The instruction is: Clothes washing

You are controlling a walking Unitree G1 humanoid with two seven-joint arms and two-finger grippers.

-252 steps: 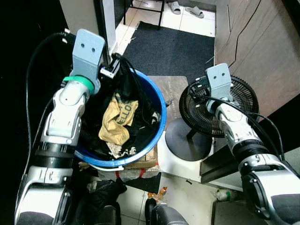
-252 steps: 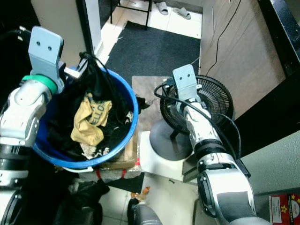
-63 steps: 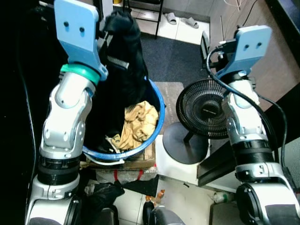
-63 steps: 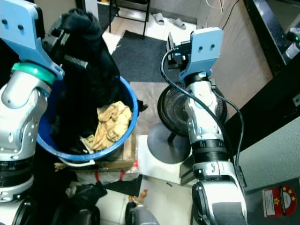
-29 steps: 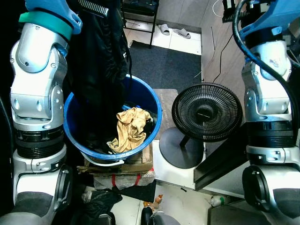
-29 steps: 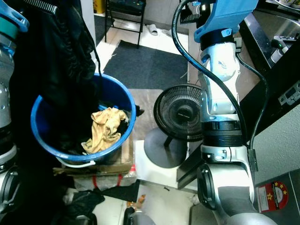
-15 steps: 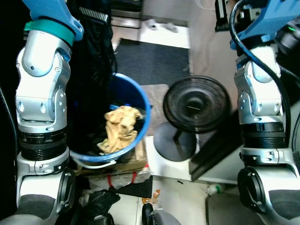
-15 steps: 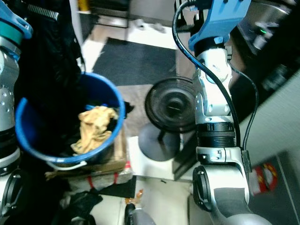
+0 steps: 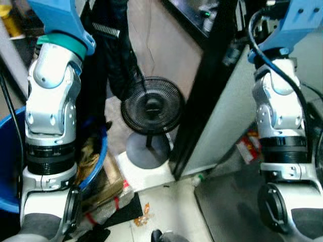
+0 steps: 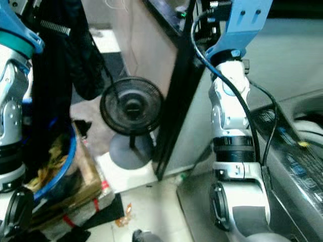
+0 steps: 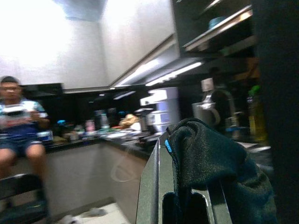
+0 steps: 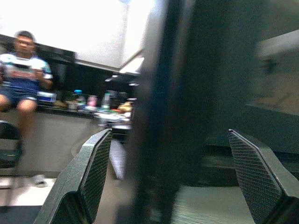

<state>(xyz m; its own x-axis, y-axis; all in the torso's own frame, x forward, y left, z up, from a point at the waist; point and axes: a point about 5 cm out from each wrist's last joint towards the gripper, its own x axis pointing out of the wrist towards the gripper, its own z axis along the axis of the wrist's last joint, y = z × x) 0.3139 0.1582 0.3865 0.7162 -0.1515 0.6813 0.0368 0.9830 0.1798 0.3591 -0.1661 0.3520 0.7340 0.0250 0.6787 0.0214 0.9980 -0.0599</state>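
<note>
The left gripper point(image 11: 187, 205) is raised high, fingers pinched on the black garment point(image 9: 115, 50), which hangs down past the left arm above the blue laundry bucket point(image 9: 10, 151) at the robot's left. The right gripper point(image 12: 168, 186) is lifted too, fingers point(image 12: 96, 168) spread wide and holding nothing. A black floor fan point(image 9: 151, 107) stands ahead, and a seated person point(image 11: 19, 130) shows in the left wrist view.

Silver arms point(image 9: 49, 108), blue wrist brackets point(image 9: 56, 19) — green collar, black cables point(image 10: 238, 101)
</note>
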